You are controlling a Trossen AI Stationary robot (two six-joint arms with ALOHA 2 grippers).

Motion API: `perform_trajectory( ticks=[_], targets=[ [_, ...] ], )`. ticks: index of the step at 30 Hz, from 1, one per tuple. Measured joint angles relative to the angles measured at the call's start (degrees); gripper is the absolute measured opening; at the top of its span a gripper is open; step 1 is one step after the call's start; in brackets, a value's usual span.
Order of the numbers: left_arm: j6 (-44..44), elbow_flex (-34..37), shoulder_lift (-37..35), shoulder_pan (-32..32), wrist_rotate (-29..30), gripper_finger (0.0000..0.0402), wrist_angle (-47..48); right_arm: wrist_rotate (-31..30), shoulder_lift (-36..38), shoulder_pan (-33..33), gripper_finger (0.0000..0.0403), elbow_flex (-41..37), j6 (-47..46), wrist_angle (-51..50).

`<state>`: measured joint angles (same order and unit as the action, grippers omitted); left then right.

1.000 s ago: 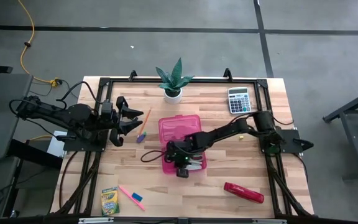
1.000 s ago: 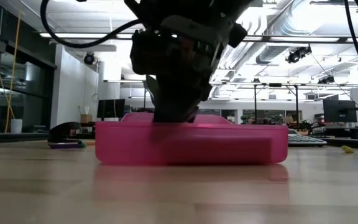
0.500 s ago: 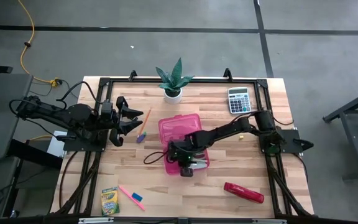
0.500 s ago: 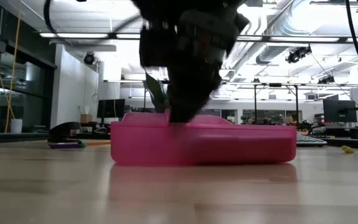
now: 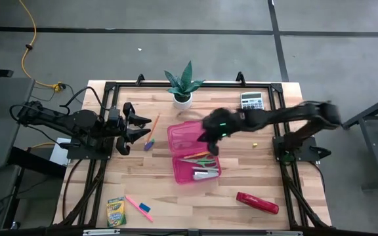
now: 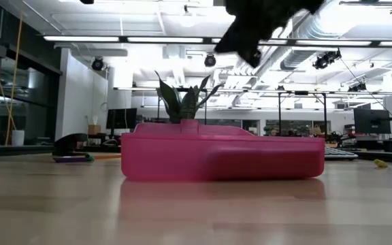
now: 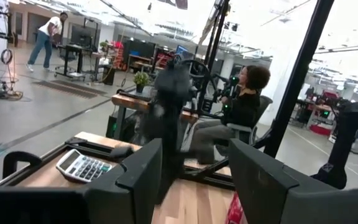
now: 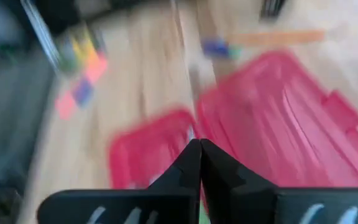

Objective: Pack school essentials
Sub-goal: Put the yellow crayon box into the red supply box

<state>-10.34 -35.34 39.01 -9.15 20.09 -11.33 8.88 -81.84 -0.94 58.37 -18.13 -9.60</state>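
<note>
Pink case (image 5: pixel 192 152) sits open mid-bench, lid part toward the far edge, tray part toward the near edge. Tray already holds scissors (image 5: pixel 199 159) and some small stationery (image 5: pixel 205 172), hard to sort out from above. Still outside: crayon box (image 5: pixel 115 211), pink marker (image 5: pixel 134 204) and blue eraser (image 5: pixel 144 208) near the near-left corner; orange pencil (image 5: pixel 154 122) and a small purple-tipped piece (image 5: pixel 149 143) left of the case, by the left claw; a tiny yellow bit (image 5: pixel 255 144) right of the case. So roughly partway, most loose items left.

Right claw (image 5: pixel 210 145) hangs above the case's right side, fingers pressed together, holding nothing visible; its wrist view is motion-smeared. Left claw (image 5: pixel 143 126) waits at the left edge of the bench, fingers partly open, empty.

Calculator (image 5: pixel 252 101) at the far-right corner is partly covered by the right arm. Stapler (image 5: pixel 257 202) lies near the near-right corner, plant (image 5: pixel 182 86) at the far edge. The low view shows only the case's side wall, contents hidden. A seated person (image 7: pixel 238 115) shows beyond the bench.
</note>
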Motion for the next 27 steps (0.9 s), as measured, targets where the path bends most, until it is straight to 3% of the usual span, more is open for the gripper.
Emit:
perform_trajectory(
  ticks=[5, 8, 23, 27],
  targets=[
    [0.02, -0.01, 0.07, -0.02, 0.27, 0.0172, 0.72, -7.32, 12.09, 1.52, 0.0, -15.85, -8.59, 30.4],
    [0.03, -0.01, 0.46, 0.0, 0.75, 0.0172, 1.55, -10.76, 15.86, 2.46, 0.0, -21.28, -8.1, 40.83],
    [-0.03, 0.0, 0.86, -0.02, 0.97, 0.0172, 1.7, -12.12, 20.46, 2.81, 0.0, -24.02, -2.36, 42.74],
    [-6.01, -0.33, 1.89, -0.02, 2.75, 0.0172, 2.89, -12.13, 20.44, 2.81, 0.0, -24.02, -2.36, 42.36]
  ],
)
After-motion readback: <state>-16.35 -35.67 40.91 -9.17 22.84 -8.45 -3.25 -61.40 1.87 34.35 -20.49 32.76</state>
